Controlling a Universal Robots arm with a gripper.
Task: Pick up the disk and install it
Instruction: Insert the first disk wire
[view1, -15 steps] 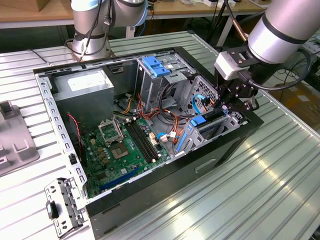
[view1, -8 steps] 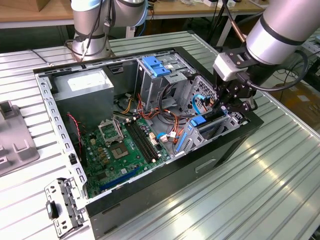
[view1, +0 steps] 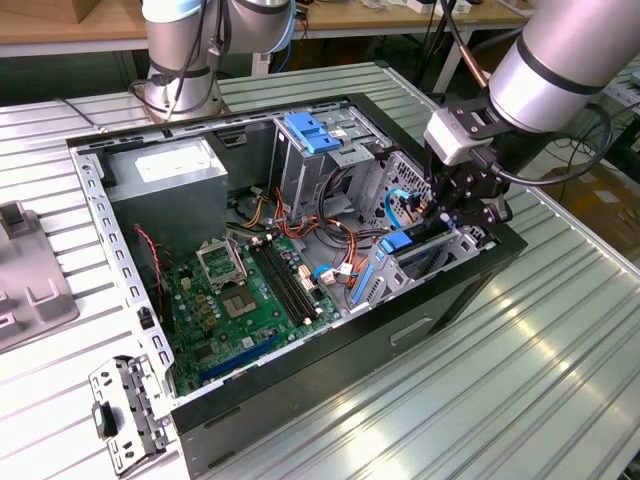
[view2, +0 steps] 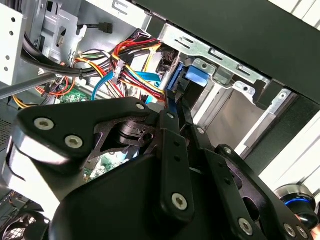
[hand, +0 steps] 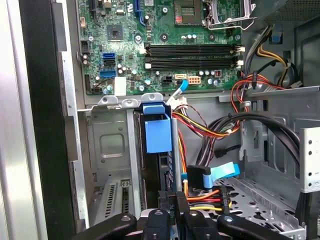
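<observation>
Our pincer (hand: 172, 212) pinches the disk (hand: 167, 170) edge-on, partly down in the drive bay (hand: 112, 145) beside the motherboard (hand: 165, 45). We judge a slight tilt could jam its blue rail (hand: 157, 132) or snag nearby cables (hand: 210, 125).

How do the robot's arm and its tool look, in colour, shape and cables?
The arm is a thick silver-grey tube with dark joint rings. A white block sits at its wrist, and black cables run alongside it. The tool is matte black, built of flat linkage bars joined by silver screws, as the second wrist view shows.
</observation>
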